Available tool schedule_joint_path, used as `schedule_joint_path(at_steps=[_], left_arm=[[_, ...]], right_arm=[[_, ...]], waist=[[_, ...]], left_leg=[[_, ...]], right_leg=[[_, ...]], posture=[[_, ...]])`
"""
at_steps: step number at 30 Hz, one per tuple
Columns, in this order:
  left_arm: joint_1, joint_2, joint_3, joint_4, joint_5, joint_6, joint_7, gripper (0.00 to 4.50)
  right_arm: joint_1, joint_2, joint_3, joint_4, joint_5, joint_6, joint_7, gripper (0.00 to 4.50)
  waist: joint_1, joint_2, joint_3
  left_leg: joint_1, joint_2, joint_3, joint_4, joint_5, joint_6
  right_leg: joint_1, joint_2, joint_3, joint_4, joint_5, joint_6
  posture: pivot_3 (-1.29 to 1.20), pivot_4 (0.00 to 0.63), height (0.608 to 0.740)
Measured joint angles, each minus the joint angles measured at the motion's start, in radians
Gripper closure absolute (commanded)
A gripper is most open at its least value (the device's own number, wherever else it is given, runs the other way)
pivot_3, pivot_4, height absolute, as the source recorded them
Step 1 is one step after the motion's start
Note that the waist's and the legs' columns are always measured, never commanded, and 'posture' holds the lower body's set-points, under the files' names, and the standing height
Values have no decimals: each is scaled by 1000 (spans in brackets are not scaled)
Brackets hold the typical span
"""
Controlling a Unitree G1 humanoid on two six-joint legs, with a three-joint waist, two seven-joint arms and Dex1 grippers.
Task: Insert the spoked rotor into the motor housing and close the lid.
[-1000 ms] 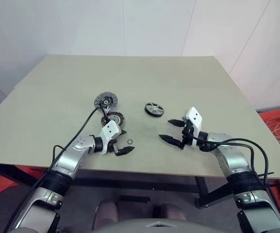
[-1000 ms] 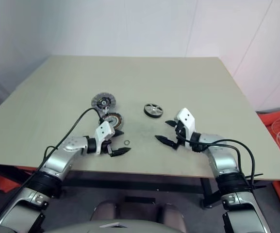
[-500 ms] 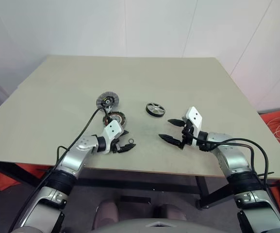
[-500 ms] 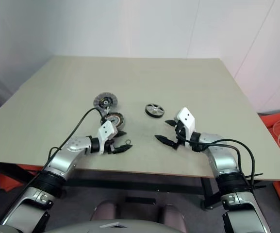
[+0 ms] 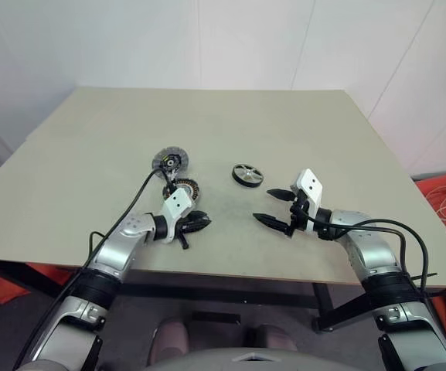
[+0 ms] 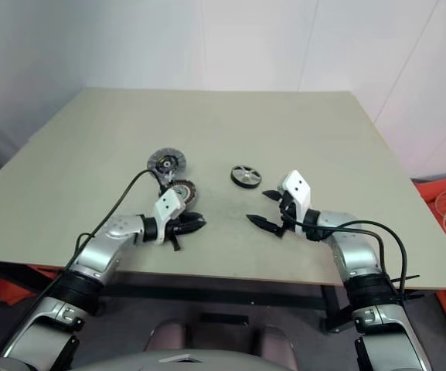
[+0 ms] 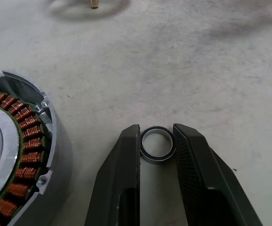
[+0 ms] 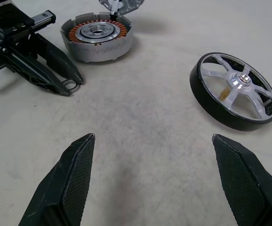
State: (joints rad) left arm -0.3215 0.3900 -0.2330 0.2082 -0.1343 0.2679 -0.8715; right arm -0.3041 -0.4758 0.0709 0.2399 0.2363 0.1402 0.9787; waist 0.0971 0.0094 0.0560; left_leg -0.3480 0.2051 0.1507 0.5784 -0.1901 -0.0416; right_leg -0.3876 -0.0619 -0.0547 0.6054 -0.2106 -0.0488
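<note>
On the beige tabletop [image 5: 91, 154], I see that no assembly step is done: the spoked rotor [image 5: 246, 175], a small flat wheel with a black rim and shiny silver spokes, lies by itself well apart from the motor housing [image 5: 183, 188], a round silver-grey casing ringed with copper-coloured windings. The lid [image 5: 168, 160], a round grey metal disc with a dark ribbed ring, rests just beyond the housing, uncovering it. I judge that inserting the rotor and closing the lid both remain. My left gripper [image 7: 157, 146] sits low on the table just beside the housing, its two black fingers closed in around a tiny black ring [image 7: 157, 144] with a silvery inner face; the ring lies between the tips and touches both or very nearly so. My right gripper [image 8: 157, 150] hovers near the table edge with its fingers spread wide and holding nothing, pointing across toward the left gripper, with the rotor near it on the far side.
</note>
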Motion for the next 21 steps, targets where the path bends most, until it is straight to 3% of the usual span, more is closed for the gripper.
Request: schedule_joint_path(at_steps=[6, 11, 21], left_arm=[[60, 46, 6, -114, -22, 56, -21, 3794], [158, 140, 41, -271, -75, 152, -43, 3794], [247, 194, 253, -342, -149, 209, 42, 3794]], right_arm=[[0, 0, 0, 0, 0, 0, 0, 0], [1, -1, -1, 0, 1, 1, 0, 0], [1, 1, 0, -1, 1, 1, 11, 0]], waist=[[-3, 0, 0], [-4, 0, 0], [-4, 0, 0]], left_leg=[[-1, 1, 1, -1, 0, 0], [-1, 2, 1, -2, 0, 0], [0, 2, 1, -1, 0, 0]], right_leg=[[-3, 1, 0, 0, 0, 0], [-4, 2, 0, 0, -1, -2], [-3, 3, 0, 0, -1, -1]], posture=[[0, 0, 740], [0, 0, 740], [0, 0, 740]])
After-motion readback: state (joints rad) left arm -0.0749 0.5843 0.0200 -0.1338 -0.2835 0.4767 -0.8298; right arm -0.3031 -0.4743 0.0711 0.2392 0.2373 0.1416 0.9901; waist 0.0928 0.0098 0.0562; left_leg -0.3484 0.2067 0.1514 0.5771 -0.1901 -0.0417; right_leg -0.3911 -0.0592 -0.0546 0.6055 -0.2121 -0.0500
